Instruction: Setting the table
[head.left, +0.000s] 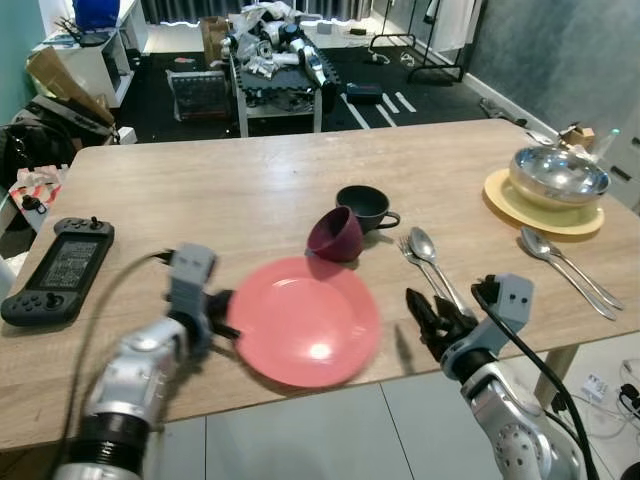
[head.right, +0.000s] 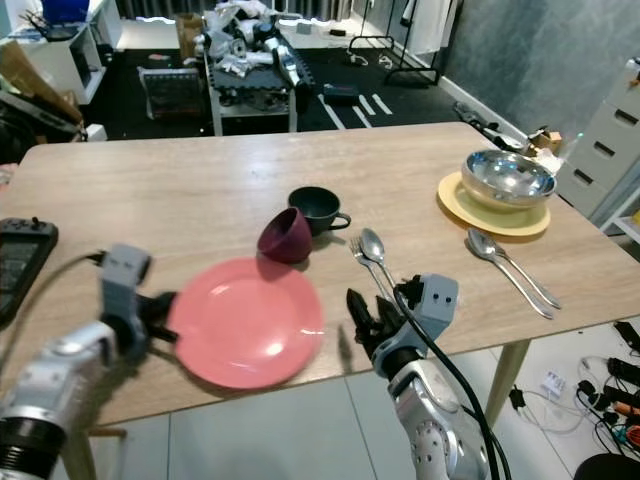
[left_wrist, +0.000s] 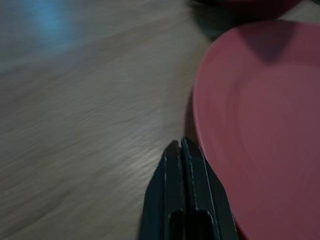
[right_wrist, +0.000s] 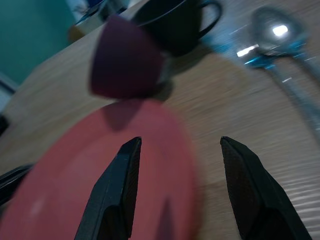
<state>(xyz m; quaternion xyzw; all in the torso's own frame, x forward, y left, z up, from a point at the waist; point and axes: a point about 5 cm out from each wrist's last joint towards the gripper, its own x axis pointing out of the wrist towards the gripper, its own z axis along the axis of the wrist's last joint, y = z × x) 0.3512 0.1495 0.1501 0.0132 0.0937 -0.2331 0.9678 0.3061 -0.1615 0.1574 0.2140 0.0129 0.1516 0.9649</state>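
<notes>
A pink plate (head.left: 310, 320) lies near the table's front edge. My left gripper (head.left: 226, 316) sits low at the plate's left rim; in the left wrist view its fingers (left_wrist: 181, 190) are pressed together, right beside the plate (left_wrist: 260, 130), with nothing seen between them. My right gripper (head.left: 428, 312) hovers open just right of the plate, its fingers (right_wrist: 120, 190) spread and pointing across the plate's right edge (right_wrist: 100, 190). A maroon cup (head.left: 335, 235) lies tipped at the plate's far rim, against a dark cup (head.left: 366, 206). A fork (head.left: 413, 256) and spoon (head.left: 427, 248) lie beyond the right gripper.
A steel bowl (head.left: 558, 176) rests on a yellow plate (head.left: 546, 217) at the far right, with two spoons (head.left: 560, 262) in front of it. A handheld game console (head.left: 60, 268) lies at the table's left edge. Cluttered furniture stands beyond the table.
</notes>
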